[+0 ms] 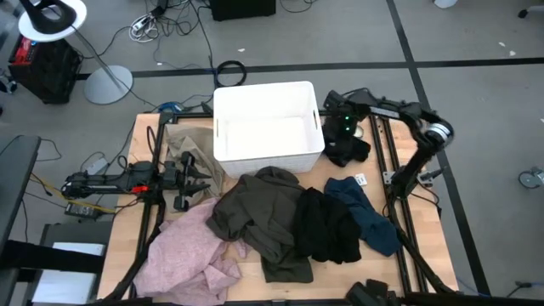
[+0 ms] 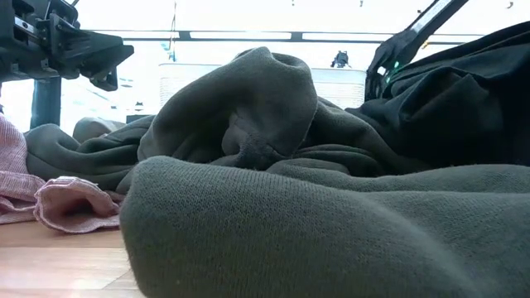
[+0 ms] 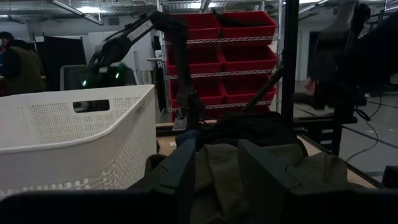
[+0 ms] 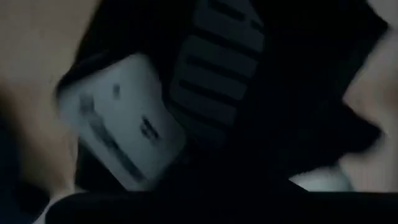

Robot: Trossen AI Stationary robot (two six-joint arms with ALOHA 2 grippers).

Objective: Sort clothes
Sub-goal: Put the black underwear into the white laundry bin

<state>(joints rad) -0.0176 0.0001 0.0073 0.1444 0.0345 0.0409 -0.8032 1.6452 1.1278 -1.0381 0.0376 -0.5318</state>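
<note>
Clothes, soft, light, limp; will drape and snag on neighbours. Heaped mid-frame on the worktop (image 1: 144, 132): pink garment (image 1: 183, 251) lower left, olive garment (image 1: 259, 212) centre, black garment (image 1: 327, 225), teal garment (image 1: 370, 217) right. Take hold at a raised fold.

Right gripper (image 1: 347, 146), upper right beside the white bin (image 1: 268, 127): jaws clenched on dark cloth (image 1: 350, 153).

Left gripper (image 1: 194, 174): jaws parted, empty.

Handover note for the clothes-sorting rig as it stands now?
Right end effector: beside the white bin's right wall, down on a small black garment; grip not confirmable.
Left end effector: open, empty, over the beige garment left of the bin.
Pile in front of the bin: olive garment, black garment, dark teal garment, pink garment.
Done: nothing visible in the bin.
Left: all garments.
</note>
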